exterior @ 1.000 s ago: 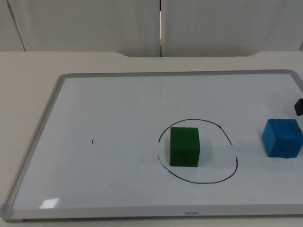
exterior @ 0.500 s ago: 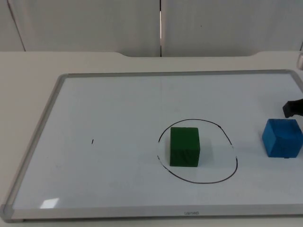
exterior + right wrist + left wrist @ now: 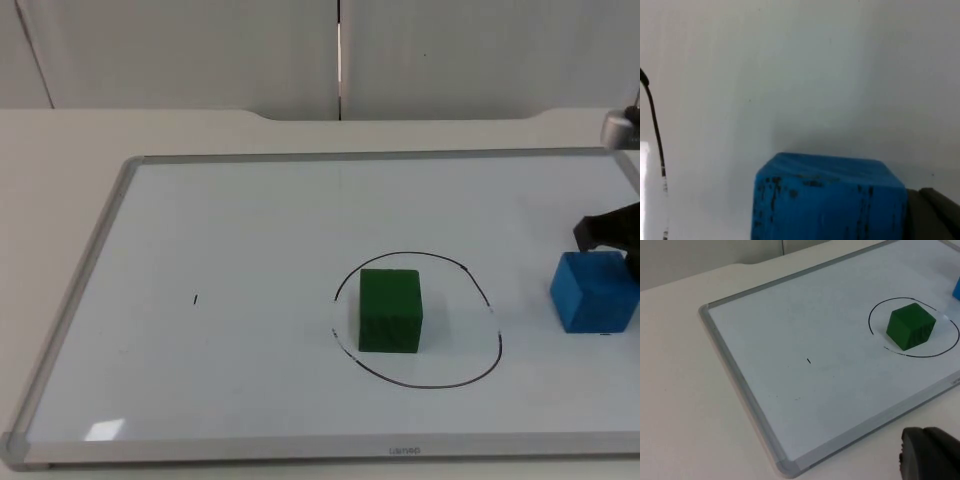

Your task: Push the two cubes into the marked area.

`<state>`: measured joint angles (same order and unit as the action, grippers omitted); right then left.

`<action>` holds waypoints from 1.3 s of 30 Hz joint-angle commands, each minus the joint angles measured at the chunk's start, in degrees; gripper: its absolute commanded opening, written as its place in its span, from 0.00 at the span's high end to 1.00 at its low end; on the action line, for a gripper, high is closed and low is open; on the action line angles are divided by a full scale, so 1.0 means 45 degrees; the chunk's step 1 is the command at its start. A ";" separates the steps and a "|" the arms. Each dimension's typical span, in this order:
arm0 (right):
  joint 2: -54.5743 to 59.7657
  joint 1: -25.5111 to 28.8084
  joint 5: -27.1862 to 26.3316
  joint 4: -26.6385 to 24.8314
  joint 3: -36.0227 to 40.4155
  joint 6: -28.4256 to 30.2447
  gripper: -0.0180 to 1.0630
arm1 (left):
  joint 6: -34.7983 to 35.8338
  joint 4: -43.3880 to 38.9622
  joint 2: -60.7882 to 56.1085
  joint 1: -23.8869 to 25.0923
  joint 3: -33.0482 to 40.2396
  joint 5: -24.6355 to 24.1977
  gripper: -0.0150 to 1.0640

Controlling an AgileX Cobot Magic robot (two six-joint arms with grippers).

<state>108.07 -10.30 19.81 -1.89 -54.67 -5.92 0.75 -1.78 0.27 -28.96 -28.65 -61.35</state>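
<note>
A green cube stands inside the black circle drawn on the whiteboard; the left wrist view also has the green cube in the circle. A blue cube sits outside the circle, to its right. My right gripper hangs at the right side of the blue cube at the board's right edge. In the right wrist view the blue cube is very close, with a black fingertip beside it. My left gripper waits off the board's left side.
The whiteboard's metal frame runs all round the working surface. A small black mark is on the board's left half. The white table surrounds the board, with the grey partition wall behind.
My right gripper has come in from the right edge, moving left up against the right side of the blue cube. The blue cube has shifted very slightly left. The green cube has not moved.
</note>
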 commanded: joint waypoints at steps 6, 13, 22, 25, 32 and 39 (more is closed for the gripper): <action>-0.0045 -0.0084 0.0393 0.0021 -0.0061 -0.0257 0.98 | -0.0020 0.0109 -0.0060 -0.0044 0.0060 -0.0049 0.99; -0.0045 -0.0084 0.0714 -0.0340 -0.0061 -0.0257 0.98 | -0.0020 0.0109 -0.0060 -0.0044 0.0060 -0.0049 0.99; -0.0045 -0.0443 0.0783 -0.0771 -0.0038 -0.0257 0.98 | -0.0020 0.0109 -0.0060 -0.0044 0.0060 -0.0049 0.99; -0.0045 -0.0699 0.0783 -0.0741 -0.0038 -0.0257 0.98 | -0.0020 0.0109 -0.0060 -0.0044 0.0060 -0.0049 0.99; -0.0045 -0.0832 0.0877 -0.0952 -0.0038 -0.0290 0.98 | -0.0020 0.0109 -0.0060 -0.0044 0.0060 -0.0049 0.99; -0.0045 -0.0832 0.0877 -0.1057 -0.0038 -0.0290 0.98 | -0.0020 0.0109 -0.0060 -0.0044 0.0060 -0.0049 0.99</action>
<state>108.07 -13.64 23.43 -6.39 -54.67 -7.35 0.75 -1.78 0.27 -28.96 -28.65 -61.35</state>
